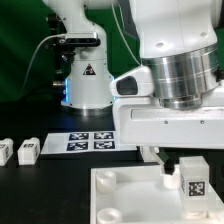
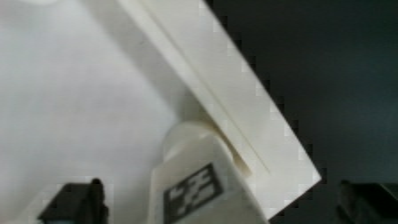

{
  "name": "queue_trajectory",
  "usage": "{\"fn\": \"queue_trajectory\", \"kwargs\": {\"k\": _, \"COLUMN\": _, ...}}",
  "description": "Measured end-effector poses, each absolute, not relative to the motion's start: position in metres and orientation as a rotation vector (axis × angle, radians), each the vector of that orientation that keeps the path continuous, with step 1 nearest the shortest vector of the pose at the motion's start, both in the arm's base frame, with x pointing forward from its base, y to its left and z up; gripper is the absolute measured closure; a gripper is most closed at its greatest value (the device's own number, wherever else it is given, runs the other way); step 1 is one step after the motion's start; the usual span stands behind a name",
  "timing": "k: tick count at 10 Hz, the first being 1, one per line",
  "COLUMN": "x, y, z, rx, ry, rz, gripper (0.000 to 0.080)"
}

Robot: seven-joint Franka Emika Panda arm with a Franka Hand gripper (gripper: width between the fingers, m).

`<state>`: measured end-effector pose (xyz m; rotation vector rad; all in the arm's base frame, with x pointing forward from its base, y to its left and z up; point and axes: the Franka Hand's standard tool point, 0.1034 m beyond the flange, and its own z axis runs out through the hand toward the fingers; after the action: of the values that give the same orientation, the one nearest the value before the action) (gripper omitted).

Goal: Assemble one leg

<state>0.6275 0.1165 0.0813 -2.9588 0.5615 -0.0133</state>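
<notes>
The end effector (image 1: 183,170) is hanging low over the white tray piece (image 1: 125,195). Its fingers (image 2: 71,203) are standing spread, one on either side of the leg (image 1: 192,180), and neither is gripping it. The leg is sitting upright on the tray piece, tagged face showing, right by the raised rim. It is close to the counter's (image 1: 45,192) edge nearest the exterior camera. A spare leg (image 1: 28,150) and its twin (image 1: 5,152) are resting toward the counter's edge at the exterior view's left, beside the marker board (image 1: 92,141).
</notes>
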Motion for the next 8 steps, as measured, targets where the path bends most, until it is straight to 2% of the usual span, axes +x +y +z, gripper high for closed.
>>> {"fn": "queue_trajectory", "kwargs": {"k": 2, "x": 0.6333, "y": 0.1139, "z": 0.084, "rx": -3.036, "ry": 0.184, "rz": -0.08, "gripper": 0.0151}}
{"fn": "queue_trajectory", "kwargs": {"k": 3, "x": 0.6332, "y": 0.114, "z": 0.0838, "rx": -3.033, "ry": 0.188, "rz": -0.08, "gripper": 0.0151}}
{"fn": "queue_trajectory", "kwargs": {"k": 4, "x": 0.6332, "y": 0.1141, "z": 0.0839, "rx": -3.033, "ry": 0.188, "rz": -0.08, "gripper": 0.0259}}
{"fn": "queue_trajectory", "kwargs": {"k": 5, "x": 0.6332, "y": 0.1146, "z": 0.0839, "rx": -3.026, "ry": 0.249, "rz": -0.077, "gripper": 0.0259}}
{"fn": "queue_trajectory", "kwargs": {"k": 6, "x": 0.633, "y": 0.1153, "z": 0.0839, "rx": -3.008, "ry": 0.384, "rz": -0.069, "gripper": 0.046}}
{"fn": "queue_trajectory", "kwargs": {"k": 7, "x": 0.6328, "y": 0.1148, "z": 0.0837, "rx": -2.982, "ry": 0.542, "rz": -0.059, "gripper": 0.046}}
{"fn": "queue_trajectory", "kwargs": {"k": 8, "x": 0.6328, "y": 0.1142, "z": 0.0835, "rx": -2.947, "ry": 0.694, "rz": -0.049, "gripper": 0.0509}}
